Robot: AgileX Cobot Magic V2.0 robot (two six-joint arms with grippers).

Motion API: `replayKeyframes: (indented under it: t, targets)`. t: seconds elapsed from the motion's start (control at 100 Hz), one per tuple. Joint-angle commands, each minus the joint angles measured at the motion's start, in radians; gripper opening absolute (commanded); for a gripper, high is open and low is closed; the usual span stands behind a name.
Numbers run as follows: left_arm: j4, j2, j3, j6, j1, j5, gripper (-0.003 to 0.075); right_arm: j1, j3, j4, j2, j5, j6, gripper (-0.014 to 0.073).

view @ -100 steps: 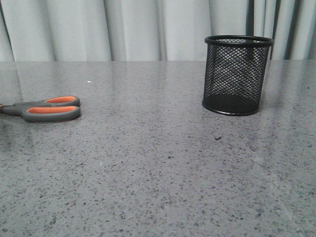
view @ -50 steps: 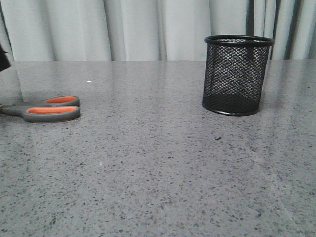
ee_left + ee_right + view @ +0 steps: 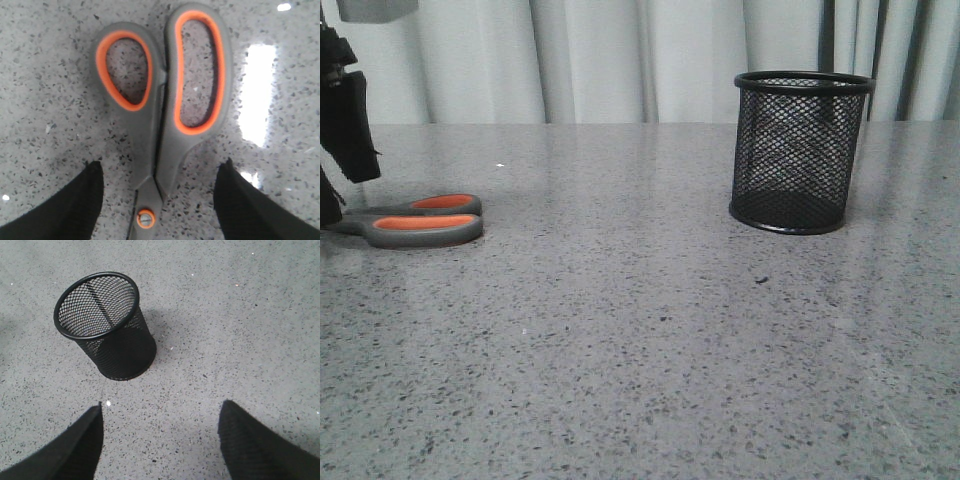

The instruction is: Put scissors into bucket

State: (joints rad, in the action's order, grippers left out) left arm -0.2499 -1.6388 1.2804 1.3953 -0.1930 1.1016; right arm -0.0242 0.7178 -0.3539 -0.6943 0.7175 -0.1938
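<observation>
Grey speckled stone table [image 3: 640, 330], pale curtains [image 3: 600, 60] behind, left gripper [image 3: 157, 200] spread astride scissors [image 3: 165, 100], bucket [image 3: 801, 150] upright.

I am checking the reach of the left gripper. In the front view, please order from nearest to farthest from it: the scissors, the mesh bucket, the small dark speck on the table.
1. Grey-handled scissors with orange loops: directly beside the left gripper, far left.
2. Small dark speck: right of centre, on the table.
3. Black wire-mesh bucket: standing upright at the right; close to the speck's range.
</observation>
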Motion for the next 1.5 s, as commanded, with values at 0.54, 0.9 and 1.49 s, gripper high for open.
replayKeyframes:
  t: [0.54, 0.9, 1.49]
  targets:
    - [-0.020, -0.079, 0.043, 0.006, -0.008, 0.022, 0.0274, -0.002, 0.037, -0.014, -0.004, -0.046, -0.015, 0.0443]
    - [-0.020, -0.079, 0.049, 0.023, -0.008, 0.094, -0.0006, -0.002, 0.037, -0.014, -0.004, -0.045, -0.015, 0.0443]
    - [-0.005, 0.187, 0.250, -0.189, -0.051, 0.163, -0.0011, -0.002, 0.037, -0.184, -0.035, -0.029, -0.141, 0.0442]
